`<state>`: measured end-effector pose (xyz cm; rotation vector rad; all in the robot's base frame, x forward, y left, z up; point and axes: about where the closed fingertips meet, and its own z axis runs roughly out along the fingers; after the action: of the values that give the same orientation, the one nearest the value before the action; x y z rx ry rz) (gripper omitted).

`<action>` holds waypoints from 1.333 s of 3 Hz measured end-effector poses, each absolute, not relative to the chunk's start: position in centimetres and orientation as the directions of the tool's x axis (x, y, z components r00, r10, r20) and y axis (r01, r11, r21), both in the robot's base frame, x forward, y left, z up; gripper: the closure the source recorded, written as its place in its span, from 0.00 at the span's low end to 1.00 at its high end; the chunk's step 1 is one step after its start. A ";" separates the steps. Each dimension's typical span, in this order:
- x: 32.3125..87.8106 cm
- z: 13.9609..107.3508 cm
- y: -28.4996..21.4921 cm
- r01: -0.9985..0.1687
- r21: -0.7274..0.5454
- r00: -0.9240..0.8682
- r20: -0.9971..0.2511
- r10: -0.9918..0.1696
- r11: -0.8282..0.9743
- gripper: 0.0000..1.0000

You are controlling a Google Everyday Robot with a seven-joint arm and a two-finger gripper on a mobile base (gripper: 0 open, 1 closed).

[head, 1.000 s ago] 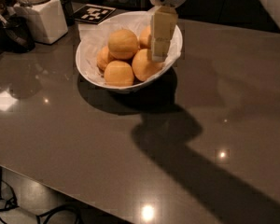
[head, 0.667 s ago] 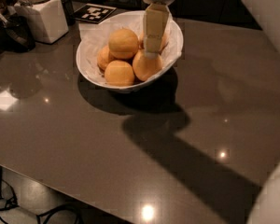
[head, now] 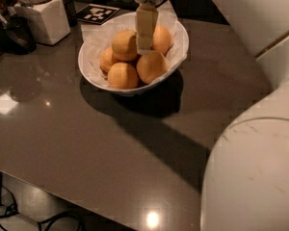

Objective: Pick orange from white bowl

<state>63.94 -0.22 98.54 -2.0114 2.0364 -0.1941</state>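
Note:
The white bowl (head: 180,44), lined with crumpled white paper, stands on the dark table toward the back. It holds several pale oranges. One orange (head: 151,67) lies at the front right, one (head: 123,76) at the front left, and one (head: 124,44) sits on top. My gripper (head: 145,47) hangs straight down over the middle of the bowl. Its tip is between the top orange and the back-right orange (head: 163,38), just above the front-right one. It hides part of the oranges behind it.
A white square-based jar (head: 42,18) stands at the back left beside a dark object (head: 17,32). A black-and-white tag card (head: 97,13) lies behind the bowl. My white arm (head: 260,167) fills the right side. The table's front edge (head: 86,203) runs low, with cables (head: 9,211) below.
My gripper has moved left, from the bowl's right rim to over its middle. My arm's bulk now fills the right of the view. The oranges have not moved.

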 end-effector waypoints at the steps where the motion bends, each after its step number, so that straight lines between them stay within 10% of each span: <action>1: 65.0 97.7 1.0 -0.961 -0.277 0.008 -0.080 -0.997 0.015 0.18; 4: 65.7 94.7 3.2 -0.977 -0.212 0.024 -0.070 -0.997 -0.009 0.20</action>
<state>65.74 3.18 94.73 -2.0941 2.0588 -0.1470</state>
